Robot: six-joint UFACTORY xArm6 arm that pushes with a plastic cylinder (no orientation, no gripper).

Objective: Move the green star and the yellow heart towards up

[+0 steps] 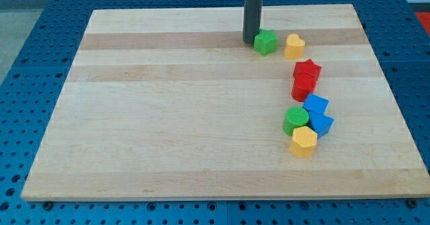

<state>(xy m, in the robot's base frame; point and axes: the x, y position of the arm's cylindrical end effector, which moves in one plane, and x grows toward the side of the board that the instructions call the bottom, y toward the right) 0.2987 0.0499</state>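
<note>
Camera view: green star [266, 42] sat near the view's top of the wooden tabletop [168, 117], slightly right of centre, points rounded, bright green. Yellow heart [294, 46] lay just beside it toward the view's right, a narrow gap between them. My tip [250, 41] stood at the star's left side, touching or very nearly so; contact could not be told for certain. The rod ended plainly, with no hand to be apart or together. Below the heart, two red blocks [306, 78] sat stacked close, the upper one star-like. Further down, two blue blocks [317, 114] touched a green cylinder [295, 119] and a yellow hexagonal block [304, 141] in a tight cluster. A short strip of tabletop lay between the star and the top edge; the view's left half was open board. Blue perforated base [40, 23] surrounded the tabletop.
</note>
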